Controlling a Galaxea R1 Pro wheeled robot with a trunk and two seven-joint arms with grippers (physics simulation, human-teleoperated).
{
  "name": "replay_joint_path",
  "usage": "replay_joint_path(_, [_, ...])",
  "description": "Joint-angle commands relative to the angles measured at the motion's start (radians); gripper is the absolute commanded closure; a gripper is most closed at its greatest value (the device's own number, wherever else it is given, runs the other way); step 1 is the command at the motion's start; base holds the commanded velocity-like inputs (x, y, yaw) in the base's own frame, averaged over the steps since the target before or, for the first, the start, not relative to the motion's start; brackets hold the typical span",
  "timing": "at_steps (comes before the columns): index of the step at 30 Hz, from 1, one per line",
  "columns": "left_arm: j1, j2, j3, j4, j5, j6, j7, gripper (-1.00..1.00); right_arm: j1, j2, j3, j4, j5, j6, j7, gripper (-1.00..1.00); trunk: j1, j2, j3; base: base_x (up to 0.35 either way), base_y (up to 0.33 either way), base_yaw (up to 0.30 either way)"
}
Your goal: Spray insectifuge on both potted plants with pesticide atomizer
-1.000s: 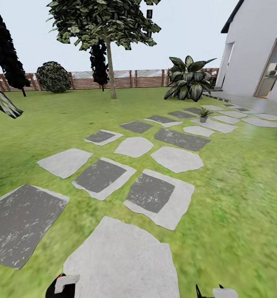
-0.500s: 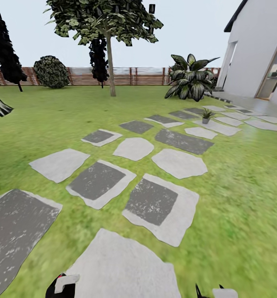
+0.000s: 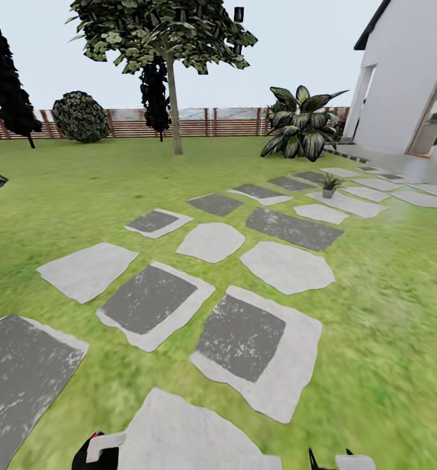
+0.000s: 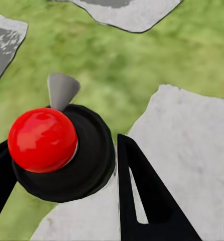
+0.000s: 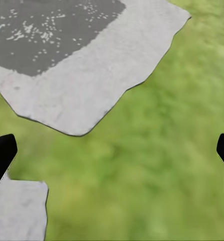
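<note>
A green lawn (image 3: 388,313) is seen stretching to a brown slatted fence (image 3: 231,123), with grey stepping stones (image 3: 211,241) laid across it in a loose path toward a white house (image 3: 407,78) at the far right. A leafy tree (image 3: 169,39) is set near the fence, a round dark bush (image 3: 81,116) at the lawn's far left edge, and a large broad-leaved plant (image 3: 301,124) beside the house corner. A small potted plant (image 3: 329,185) is seen standing on one of the far stones of the path, near the paved strip by the house; too little of it is resolved to tell its leaves.

The left gripper (image 4: 59,170) is shown closed around a black object with a glossy red ball (image 4: 41,139) on it and a grey cone-shaped tip (image 4: 62,90); its dark fingers (image 4: 142,196) are pressed against the black body, above a pale stone (image 4: 187,150) and grass. What this object is cannot be told for certain.

The right gripper (image 5: 112,150) is held wide apart, with nothing between its black fingertips (image 5: 1,153), over grass beside a two-toned stone (image 5: 87,55).
</note>
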Motion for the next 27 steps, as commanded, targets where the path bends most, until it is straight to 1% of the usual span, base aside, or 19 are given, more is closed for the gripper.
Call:
replay_joint_path(1, [-0.001, 0.0, 0.004, 0.001, -0.005, -0.003, 0.002, 1.0, -0.001, 0.0, 0.001, 0.0, 0.001, -0.003, -0.003, -1.0, 0.0, 0.0, -0.001, 0.336, 0.0, 0.0])
replay_joint_path(5, [-0.001, 0.0, 0.005, 0.001, -0.005, -0.003, 0.002, 1.0, -0.001, 0.0, 0.001, -0.001, 0.001, -0.003, -0.003, -1.0, 0.0, 0.0, -0.001, 0.336, 0.0, 0.0])
replay_joint_path(8, [-0.001, 0.0, 0.004, 0.001, -0.004, -0.003, 0.002, 1.0, -0.001, 0.0, 0.002, -0.001, 0.001, -0.003, -0.003, -1.0, 0.0, 0.0, -0.001, 0.336, 0.0, -0.149])
replay_joint_path(27, [-0.001, -0.001, 0.005, 0.001, -0.005, -0.003, 0.002, 1.0, -0.001, 0.0, 0.002, 0.0, 0.001, -0.003, -0.003, -1.0, 0.0, 0.0, -0.001, 0.336, 0.0, -0.295])
